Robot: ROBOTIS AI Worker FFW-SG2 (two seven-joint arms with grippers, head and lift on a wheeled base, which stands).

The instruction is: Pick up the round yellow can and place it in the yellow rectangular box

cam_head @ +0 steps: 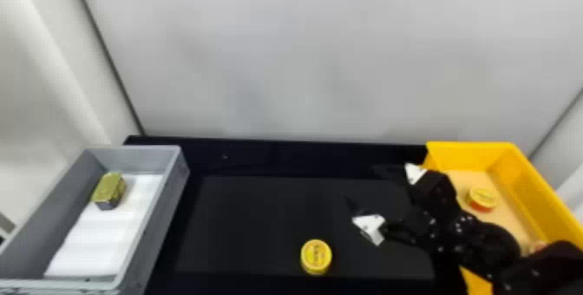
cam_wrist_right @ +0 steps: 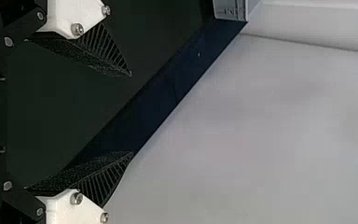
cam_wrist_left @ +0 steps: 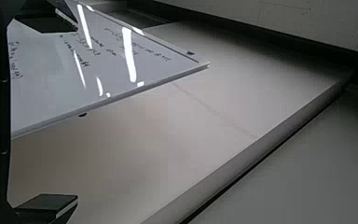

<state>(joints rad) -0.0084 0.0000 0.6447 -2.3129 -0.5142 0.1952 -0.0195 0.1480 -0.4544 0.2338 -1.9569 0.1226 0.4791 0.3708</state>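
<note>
My right gripper is over the right part of the black table, its fingers apart. The round yellow can lies flat near the table's front, nearer the viewer and left of that gripper. At the right stands the yellow rectangular box, partly covered by the right arm. In the right wrist view, the right gripper has bare space between its spread fingers. The idle left gripper, in the left wrist view, is open over a pale surface with nothing held.
Another round yellow can sits inside the yellow box. A grey bin at the left holds a gold-topped block on white lining. Behind the table rises a pale wall. A whiteboard lies near the left gripper.
</note>
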